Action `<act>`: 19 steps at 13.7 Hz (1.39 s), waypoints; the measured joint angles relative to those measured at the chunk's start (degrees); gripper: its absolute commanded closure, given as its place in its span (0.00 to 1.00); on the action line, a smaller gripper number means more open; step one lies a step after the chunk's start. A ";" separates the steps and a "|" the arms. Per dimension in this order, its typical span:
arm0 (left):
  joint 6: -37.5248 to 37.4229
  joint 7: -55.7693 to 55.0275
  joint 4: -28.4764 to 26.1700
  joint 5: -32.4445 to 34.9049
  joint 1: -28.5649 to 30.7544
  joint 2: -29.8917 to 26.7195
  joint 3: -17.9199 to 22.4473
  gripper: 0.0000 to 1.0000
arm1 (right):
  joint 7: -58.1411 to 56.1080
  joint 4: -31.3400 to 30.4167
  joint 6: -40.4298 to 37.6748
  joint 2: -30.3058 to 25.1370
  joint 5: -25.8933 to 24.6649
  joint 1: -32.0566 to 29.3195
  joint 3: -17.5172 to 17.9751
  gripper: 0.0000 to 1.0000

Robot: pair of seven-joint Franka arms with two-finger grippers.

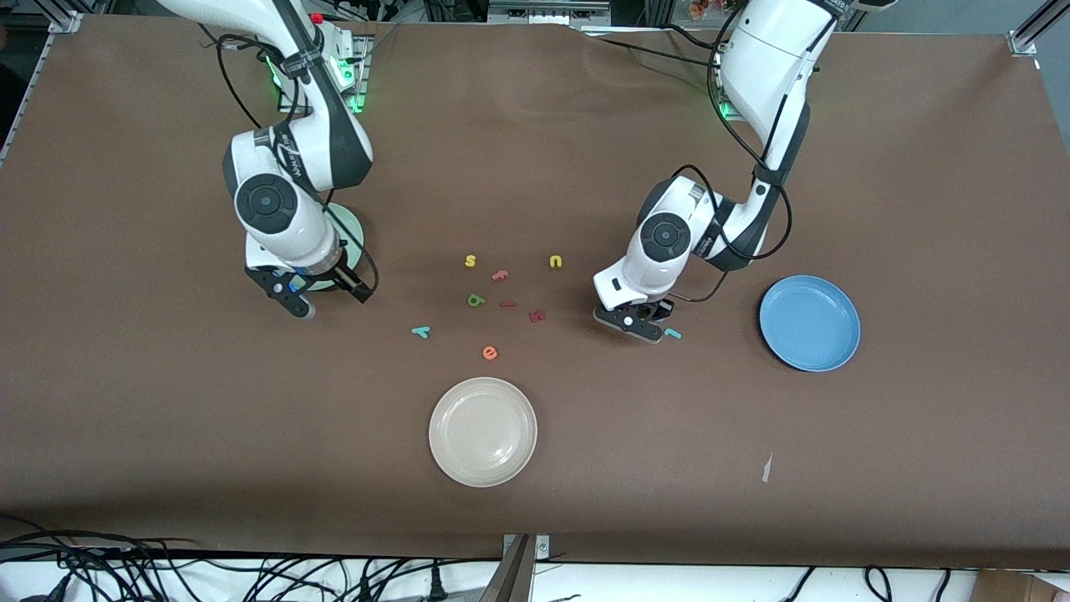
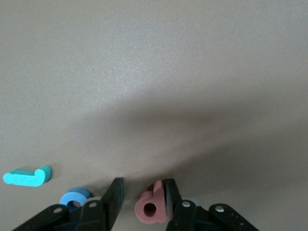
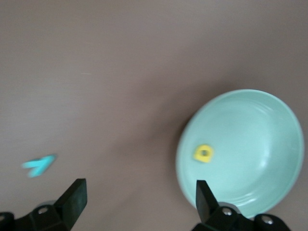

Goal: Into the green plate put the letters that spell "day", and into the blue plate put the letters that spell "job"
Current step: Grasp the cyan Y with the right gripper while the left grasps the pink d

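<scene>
Brown bench: I'm opening the left gripper [image 2: 139, 204] fingers around the pink b [image 2: 150, 208], blue plate [image 1: 809, 322] beside. Right gripper [image 3: 137, 197] fingers are gaping empty over the green plate [image 3: 240, 151], yellow d [image 3: 203, 153] inside.

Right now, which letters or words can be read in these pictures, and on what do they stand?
"s", "u": yellow foam letters on table.
"e": orange letter on table.
"b": pink letter between left gripper fingers.
Red letters, arm print: too small to read.
</scene>
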 measured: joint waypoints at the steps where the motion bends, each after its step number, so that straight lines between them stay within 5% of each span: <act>1: 0.00 -0.09 0.00 0.00 0.02 0.06 0.04 0.16 | -0.06 2.23 0.00 1.48 0.07 0.18 0.64 0.00; 4: -0.03 -0.22 -0.36 0.00 0.10 0.34 0.35 0.17 | 1.02 9.82 0.19 9.76 0.36 0.54 3.89 0.00; 6: -0.01 -0.26 -0.41 0.00 0.11 0.34 0.34 0.27 | 3.00 13.10 0.59 13.66 0.41 0.84 4.30 0.01; 10: -0.14 -0.30 -0.40 0.00 0.07 0.00 0.34 0.65 | 11.67 15.16 5.00 17.48 0.66 0.83 4.34 0.08; 15: -0.16 -0.20 -0.38 0.00 0.08 -0.06 0.34 0.79 | 17.04 15.34 10.93 21.46 6.98 0.93 4.51 0.14; 19: -0.24 -0.23 -0.31 0.01 0.13 -0.08 0.36 0.79 | 17.64 15.38 11.41 22.44 7.51 1.26 4.55 0.55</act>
